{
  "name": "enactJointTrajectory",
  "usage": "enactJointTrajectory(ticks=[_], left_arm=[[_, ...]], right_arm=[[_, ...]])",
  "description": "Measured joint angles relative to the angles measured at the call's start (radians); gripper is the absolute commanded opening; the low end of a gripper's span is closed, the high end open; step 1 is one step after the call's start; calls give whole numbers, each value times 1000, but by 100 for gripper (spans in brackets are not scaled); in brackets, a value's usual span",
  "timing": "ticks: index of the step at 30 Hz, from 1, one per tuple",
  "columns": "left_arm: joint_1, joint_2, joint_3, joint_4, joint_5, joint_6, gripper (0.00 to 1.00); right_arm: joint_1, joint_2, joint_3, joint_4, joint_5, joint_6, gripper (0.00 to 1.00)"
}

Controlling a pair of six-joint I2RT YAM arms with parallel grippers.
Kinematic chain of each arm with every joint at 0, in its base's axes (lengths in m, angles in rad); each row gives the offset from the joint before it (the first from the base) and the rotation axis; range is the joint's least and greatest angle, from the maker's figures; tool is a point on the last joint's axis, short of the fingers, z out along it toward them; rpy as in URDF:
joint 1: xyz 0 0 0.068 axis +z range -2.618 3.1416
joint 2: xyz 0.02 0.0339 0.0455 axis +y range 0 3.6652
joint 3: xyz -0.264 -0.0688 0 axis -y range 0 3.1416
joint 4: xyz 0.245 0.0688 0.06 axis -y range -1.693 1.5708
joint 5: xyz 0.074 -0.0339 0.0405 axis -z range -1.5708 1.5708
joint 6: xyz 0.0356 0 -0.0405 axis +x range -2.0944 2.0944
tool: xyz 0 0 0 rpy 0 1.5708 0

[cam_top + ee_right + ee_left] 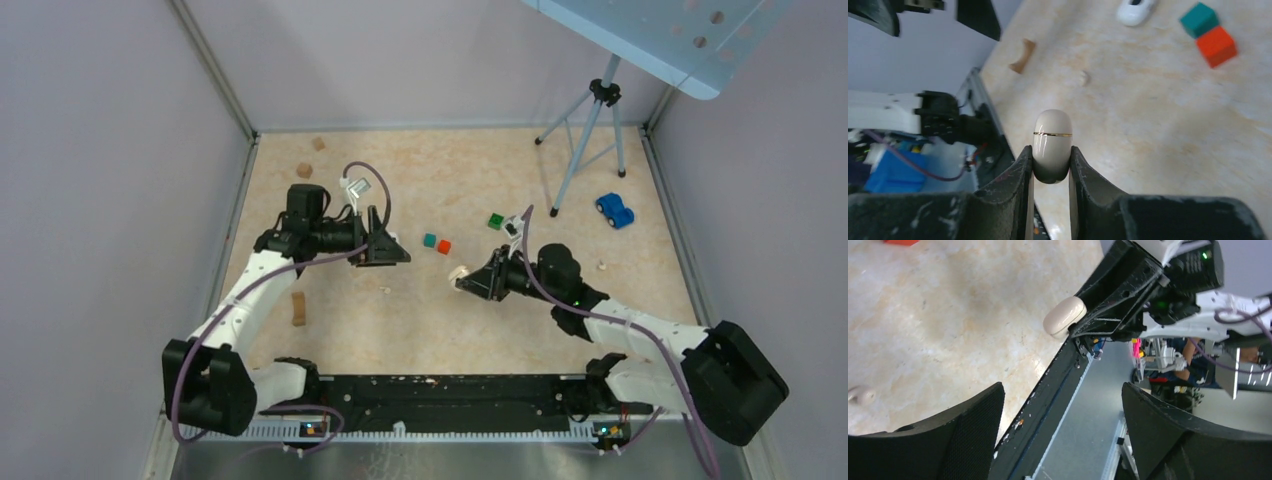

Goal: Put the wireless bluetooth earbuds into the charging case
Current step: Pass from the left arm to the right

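Observation:
My right gripper is shut on the charging case, a cream rounded case with its lid closed along a thin gold seam. It is held above the table near the middle. The right wrist view shows the case pinched between both fingers, and the left wrist view shows it too. My left gripper is open and empty, a little left of the case and facing it. A small white piece at the top edge of the right wrist view may be an earbud; I cannot tell. A tiny whitish piece lies at the right.
A small beige bead lies just below the left gripper's fingers in the top view. Teal, orange and green cubes sit mid-table. A blue toy car and a tripod stand at the back right. Tan wooden blocks lie at the left.

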Motion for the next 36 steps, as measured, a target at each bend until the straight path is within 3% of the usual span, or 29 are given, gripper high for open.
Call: enactJointTrajectory(ticks=[8,13,16,20,29,36], left_arm=[[-57,-59,-47,114,134,20,93],[-76,-53,-55,151,177,14,89],[-85,-37,-55,166,190,11,92],[-117,-15,-67,192,195,-11,88],[-228,15,-74,275,194,-126,58],[-232,15,-82,322,188,-186,50]], right_arm=[[-32,230,1,532,-395,294,0],[-32,372,14,791,-493,445,0],[-32,424,17,915,-521,523,0],[-32,470,37,989,-539,596,0],[-32,479,49,1037,-548,638,0],[-31,479,49,1040,-548,638,0]])
